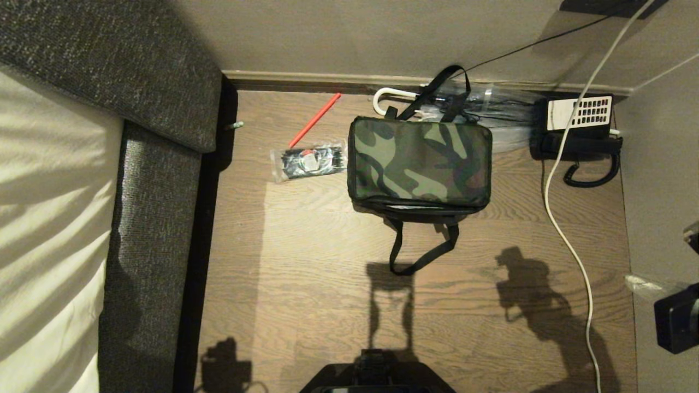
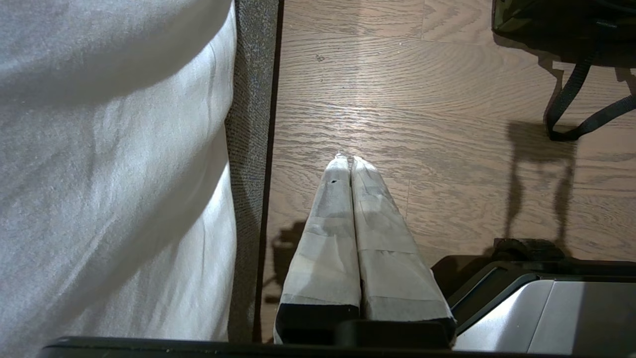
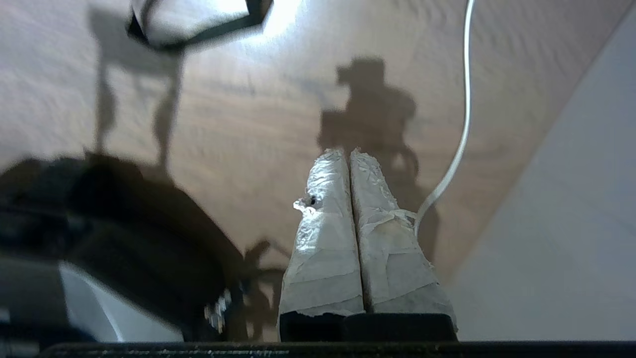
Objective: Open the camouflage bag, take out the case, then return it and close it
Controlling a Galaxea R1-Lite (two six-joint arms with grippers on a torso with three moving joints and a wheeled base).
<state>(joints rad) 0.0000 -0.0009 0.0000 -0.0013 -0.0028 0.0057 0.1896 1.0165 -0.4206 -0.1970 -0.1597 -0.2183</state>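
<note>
The camouflage bag (image 1: 419, 162) lies flat and closed on the wooden floor near the far wall, one black loop handle (image 1: 421, 251) trailing toward me, the other at its far side. Its corner (image 2: 561, 25) and near handle show in the left wrist view. The case is hidden. My left gripper (image 2: 349, 158) hangs shut and empty above bare floor beside the sofa, well short of the bag. My right gripper (image 3: 347, 152) is shut and empty too, held above the floor near the white cable; the right arm (image 1: 677, 322) shows at the head view's right edge.
A grey sofa with a white cushion (image 1: 49, 218) fills the left. A clear packet of black items (image 1: 308, 161) and a red stick (image 1: 315, 120) lie left of the bag. A black device (image 1: 579, 128) and white cable (image 1: 568, 234) are at the right; the robot base (image 1: 377, 376) is near.
</note>
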